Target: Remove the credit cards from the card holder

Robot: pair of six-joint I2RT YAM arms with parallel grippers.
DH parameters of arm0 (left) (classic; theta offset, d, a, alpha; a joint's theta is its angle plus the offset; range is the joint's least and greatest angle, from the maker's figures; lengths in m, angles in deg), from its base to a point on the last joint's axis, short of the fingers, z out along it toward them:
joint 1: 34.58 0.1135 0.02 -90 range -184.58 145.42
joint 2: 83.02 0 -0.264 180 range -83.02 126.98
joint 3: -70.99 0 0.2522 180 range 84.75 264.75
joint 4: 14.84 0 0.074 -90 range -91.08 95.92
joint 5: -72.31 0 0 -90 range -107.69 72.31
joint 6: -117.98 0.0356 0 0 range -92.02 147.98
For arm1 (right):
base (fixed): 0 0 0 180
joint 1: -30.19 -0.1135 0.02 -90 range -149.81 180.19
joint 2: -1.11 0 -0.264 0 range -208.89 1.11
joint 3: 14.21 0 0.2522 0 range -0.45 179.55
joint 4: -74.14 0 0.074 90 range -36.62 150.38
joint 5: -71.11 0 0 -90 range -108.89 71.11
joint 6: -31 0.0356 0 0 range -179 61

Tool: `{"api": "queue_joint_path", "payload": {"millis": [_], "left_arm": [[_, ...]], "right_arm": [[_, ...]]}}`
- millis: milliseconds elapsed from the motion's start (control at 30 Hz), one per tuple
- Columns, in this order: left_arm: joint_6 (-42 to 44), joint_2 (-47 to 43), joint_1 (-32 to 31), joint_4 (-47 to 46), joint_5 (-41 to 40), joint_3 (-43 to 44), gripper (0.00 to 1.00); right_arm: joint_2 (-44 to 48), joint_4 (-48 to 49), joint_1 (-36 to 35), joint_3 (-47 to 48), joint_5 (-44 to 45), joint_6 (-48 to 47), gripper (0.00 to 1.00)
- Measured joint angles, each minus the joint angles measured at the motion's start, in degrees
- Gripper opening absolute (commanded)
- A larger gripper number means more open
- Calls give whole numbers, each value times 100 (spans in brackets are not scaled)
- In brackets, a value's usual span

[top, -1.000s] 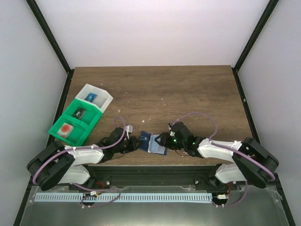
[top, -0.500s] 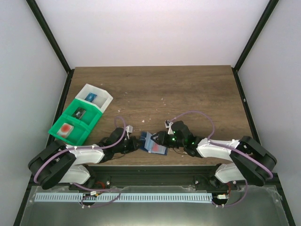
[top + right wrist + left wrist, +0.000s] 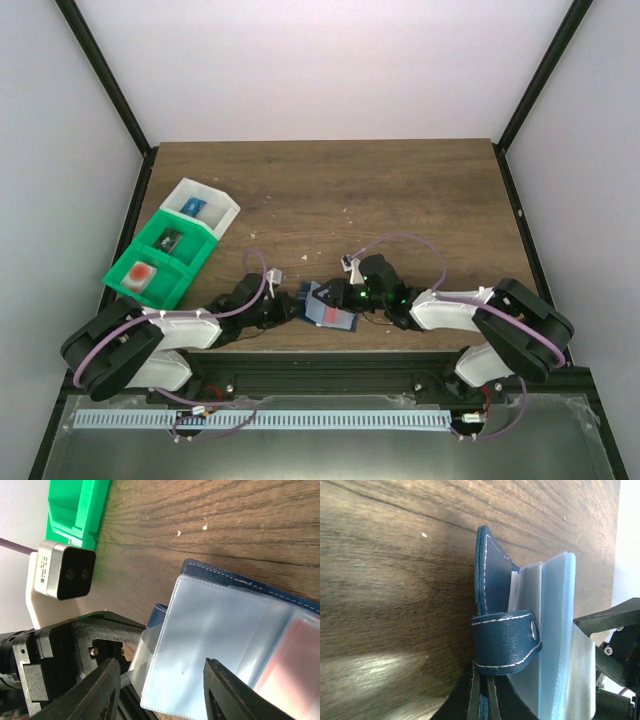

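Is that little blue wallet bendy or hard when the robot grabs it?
Probably bendy: the card holder folds into flaps, and its strap curls round. The clear sleeves look thin and floppy, curling at one corner, so they'd likely sag and feel slippery. It seems light, since the left tool pinches it by one edge.

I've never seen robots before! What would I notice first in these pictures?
At the near edge of the table, a little blue card holder is opened up between two robot arms. The left tool pinches its dark blue cover, while the right tool is partly open over the clear sleeves, with a pinkish credit card off to one side. Off to the left sits a bright green bin.
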Motion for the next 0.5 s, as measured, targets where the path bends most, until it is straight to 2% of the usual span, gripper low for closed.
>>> {"api": "queue_joint_path", "payload": {"millis": [100,233,400,500], "left_arm": [[-63,-26,0,-24,-2,-61,0],[-83,-24,-2,-37,-2,-68,0],[-90,24,-4,-48,-2,-57,0],[-94,24,-4,-50,-2,-57,0]], "right_arm": [[17,-168,0,74,-13,-79,52],[341,-885,-7,164,232,-151,52],[992,-1810,-4,190,833,-195,48],[1091,-2028,-7,149,973,-142,47]]}}
